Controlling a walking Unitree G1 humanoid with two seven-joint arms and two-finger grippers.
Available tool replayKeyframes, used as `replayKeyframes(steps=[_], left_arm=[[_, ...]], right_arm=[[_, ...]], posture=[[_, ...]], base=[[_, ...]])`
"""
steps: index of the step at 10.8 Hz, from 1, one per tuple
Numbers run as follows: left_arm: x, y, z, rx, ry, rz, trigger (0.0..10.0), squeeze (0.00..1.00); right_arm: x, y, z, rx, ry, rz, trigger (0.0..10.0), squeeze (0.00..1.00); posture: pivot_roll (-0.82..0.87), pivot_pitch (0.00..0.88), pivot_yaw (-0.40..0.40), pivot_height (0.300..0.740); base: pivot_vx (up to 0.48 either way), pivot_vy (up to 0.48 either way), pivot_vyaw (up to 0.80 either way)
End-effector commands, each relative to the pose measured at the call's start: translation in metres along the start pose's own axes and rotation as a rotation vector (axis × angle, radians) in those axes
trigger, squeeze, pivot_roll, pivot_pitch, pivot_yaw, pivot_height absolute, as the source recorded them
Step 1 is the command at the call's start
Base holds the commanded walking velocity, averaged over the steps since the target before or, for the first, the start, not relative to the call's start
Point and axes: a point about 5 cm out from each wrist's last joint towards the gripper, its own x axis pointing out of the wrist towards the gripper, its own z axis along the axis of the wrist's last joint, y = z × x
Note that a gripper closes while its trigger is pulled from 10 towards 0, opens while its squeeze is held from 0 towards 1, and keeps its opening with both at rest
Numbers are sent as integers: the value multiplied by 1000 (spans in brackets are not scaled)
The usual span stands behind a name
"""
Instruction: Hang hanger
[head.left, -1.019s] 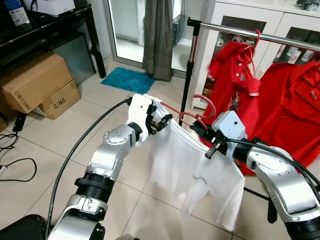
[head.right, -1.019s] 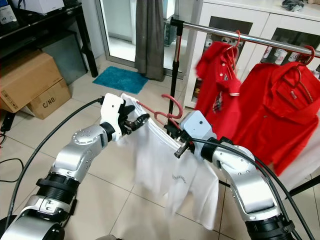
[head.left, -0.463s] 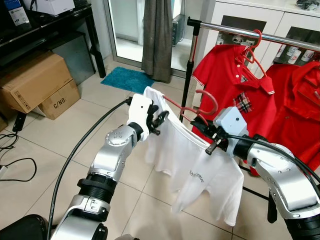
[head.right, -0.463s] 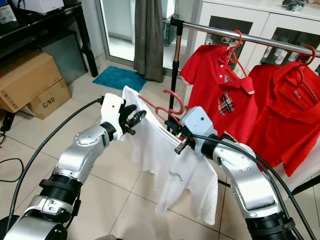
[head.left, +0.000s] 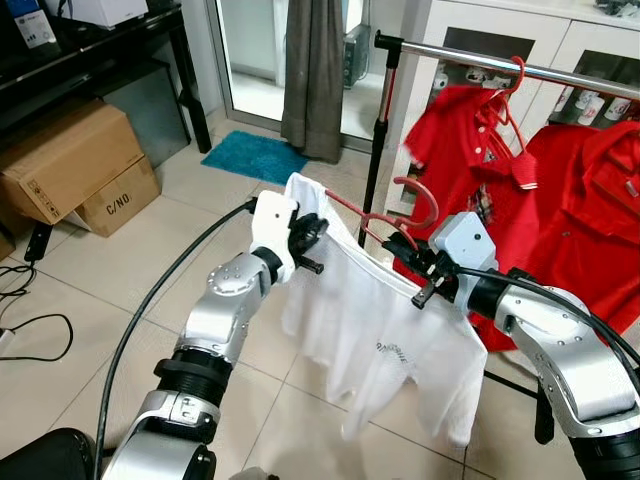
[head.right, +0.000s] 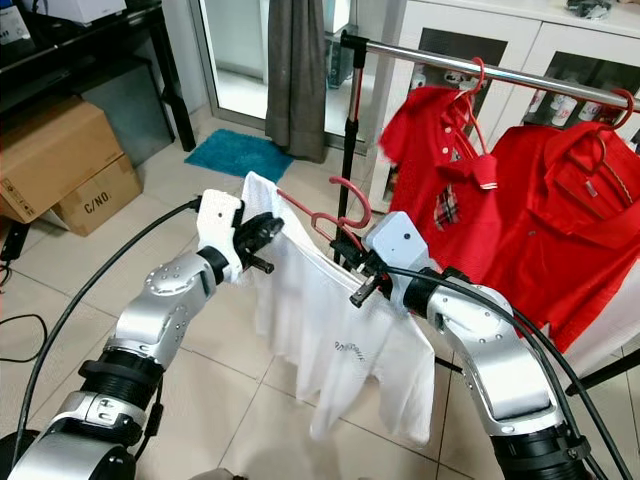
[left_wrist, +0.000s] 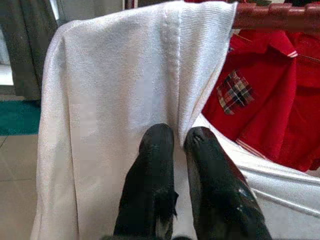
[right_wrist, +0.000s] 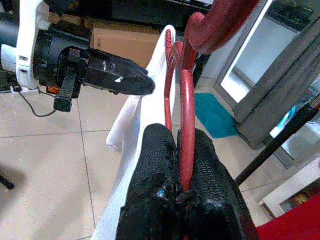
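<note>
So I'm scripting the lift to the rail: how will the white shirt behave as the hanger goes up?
Probably floppy: the white shirt drapes in loose folds off the red hanger. It looks light, so it may swing. The right gripper is shut on the hanger wire and the left gripper pinches the shirt's shoulder, which should limit sliding.

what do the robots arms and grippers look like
Both arms are silver metal with black joint rings and white housings at the wrists. A black cable runs along each. The left gripper and right gripper each have two long black fingers; the left one bears small white markings.
</note>
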Motion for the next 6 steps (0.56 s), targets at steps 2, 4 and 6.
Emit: replayKeyframes(steps=[2,4,6], left_arm=[[-2,9,5,-16,-36,20,0,0],[-12,14,16,-53,-112,10,0,0],[-33,35,39,71,-122,44,0,0]], right_arm=[[-5,-4,12,-9,-52,-19,0,0],[-8,-12,-3,-75,73,-71,0,0],[-19,-5,-25,-135,203,29,0,0]], posture=[[-149,10,7,740],[-155,6,11,740],[-155,0,11,740]], base=[[0,0,0],[0,0,0],[0,0,0]])
